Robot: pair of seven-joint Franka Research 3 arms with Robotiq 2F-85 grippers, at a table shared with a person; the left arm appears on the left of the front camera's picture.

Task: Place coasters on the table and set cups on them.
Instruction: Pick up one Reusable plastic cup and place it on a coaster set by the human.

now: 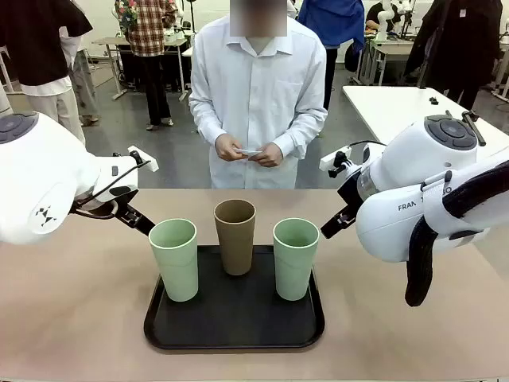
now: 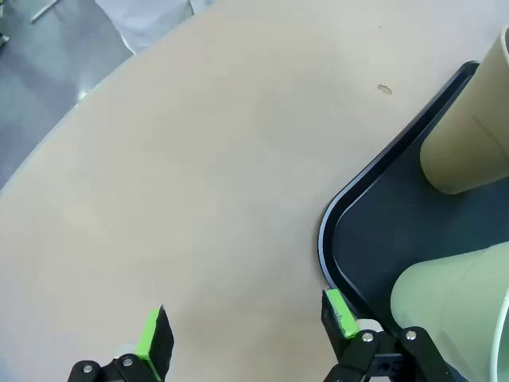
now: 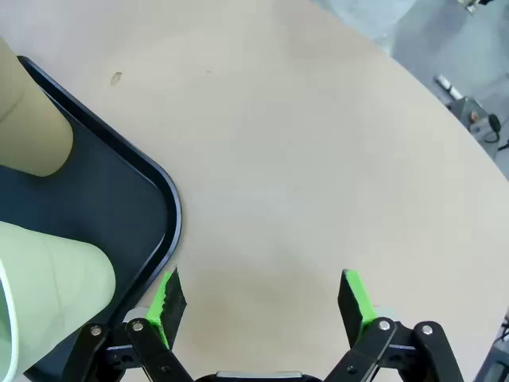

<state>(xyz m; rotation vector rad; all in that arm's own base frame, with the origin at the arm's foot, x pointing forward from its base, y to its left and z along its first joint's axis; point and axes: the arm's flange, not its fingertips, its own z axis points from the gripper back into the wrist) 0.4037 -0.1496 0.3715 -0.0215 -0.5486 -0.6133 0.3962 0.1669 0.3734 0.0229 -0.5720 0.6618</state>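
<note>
We see the large beige-pink worktop [image 1: 79, 318] carrying a black rectangular tray [image 1: 235, 334] with rounded corners at its near middle. On the tray stand three tall tapered matte cups. All are upright, long axes vertical, open mouths up and narrower bases down. A pale mint green cup [image 1: 173, 259] is on the left, a tan brown cup [image 1: 235, 236] stands farther back in the middle, and a second pale mint green cup [image 1: 295, 258] is on the right. Both wrist views cut the cups off at the frame edge.

The left arm's fingers [image 2: 151, 341] are spread wide over bare worktop beside a tray corner. The right arm's fingers [image 3: 355, 296] are spread likewise, holding nothing.

Across the worktop, the person's hands [image 1: 231, 146] hold a thin white thing [image 1: 251, 151], too small for us to make out its shape.
</note>
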